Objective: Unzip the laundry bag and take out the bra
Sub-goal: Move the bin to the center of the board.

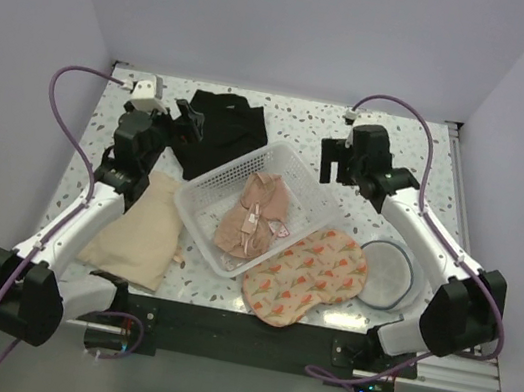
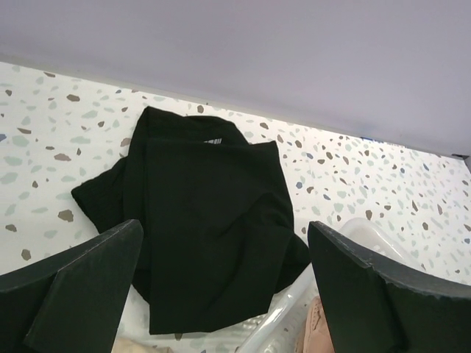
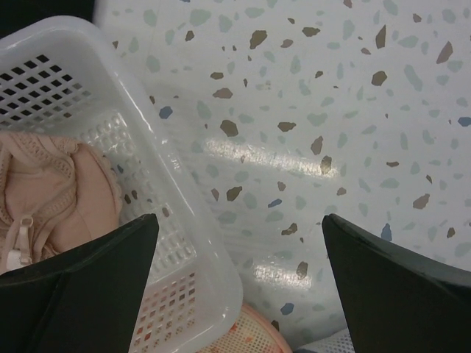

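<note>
A pink-beige bra (image 1: 253, 217) lies inside a white plastic basket (image 1: 205, 186) at the table's middle. A flat floral orange mesh laundry bag (image 1: 307, 275) lies just right of the basket's near corner, and a round white mesh bag (image 1: 388, 274) lies beside it. My left gripper (image 1: 190, 124) is open and empty above a black garment (image 1: 223, 126) at the basket's far left corner. My right gripper (image 1: 332, 164) is open and empty over bare table beside the basket's far right side. In the right wrist view the bra (image 3: 44, 198) shows in the basket (image 3: 184, 243).
A beige folded garment (image 1: 140, 227) lies left of the basket. In the left wrist view the black garment (image 2: 206, 220) fills the space between my fingers, with the basket rim (image 2: 294, 316) at lower right. The back wall stands close behind the black garment.
</note>
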{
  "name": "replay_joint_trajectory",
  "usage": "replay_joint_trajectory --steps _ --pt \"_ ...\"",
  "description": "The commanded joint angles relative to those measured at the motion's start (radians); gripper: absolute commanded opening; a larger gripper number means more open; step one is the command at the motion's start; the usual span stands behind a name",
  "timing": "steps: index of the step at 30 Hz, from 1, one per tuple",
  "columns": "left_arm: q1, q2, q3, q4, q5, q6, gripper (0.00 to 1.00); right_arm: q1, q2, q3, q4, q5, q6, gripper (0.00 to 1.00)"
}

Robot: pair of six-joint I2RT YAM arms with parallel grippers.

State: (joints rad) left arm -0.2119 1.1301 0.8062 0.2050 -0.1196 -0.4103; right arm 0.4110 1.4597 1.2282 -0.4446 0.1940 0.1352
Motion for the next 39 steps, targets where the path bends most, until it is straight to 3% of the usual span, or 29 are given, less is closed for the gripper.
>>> replay_joint_trajectory --steps 1,21,31,39 --pt "-0.003 -0.004 0.045 -0.029 -0.018 -0.021 1.0 0.038 0.04 0.036 -0.049 -0.007 -0.085 0.98" --pt "-0.003 0.005 0.053 -0.042 -0.052 -0.016 1.0 0.037 0.223 -0.059 0.145 -0.145 -0.108 0.92" --pt "-0.001 0.016 0.062 -0.058 -0.06 -0.016 1.0 0.037 0.274 -0.042 0.153 -0.03 -0.075 0.54" --pt "-0.003 0.019 0.056 -0.055 -0.06 -0.018 1.0 0.032 0.241 -0.078 0.17 0.062 -0.059 0.38"
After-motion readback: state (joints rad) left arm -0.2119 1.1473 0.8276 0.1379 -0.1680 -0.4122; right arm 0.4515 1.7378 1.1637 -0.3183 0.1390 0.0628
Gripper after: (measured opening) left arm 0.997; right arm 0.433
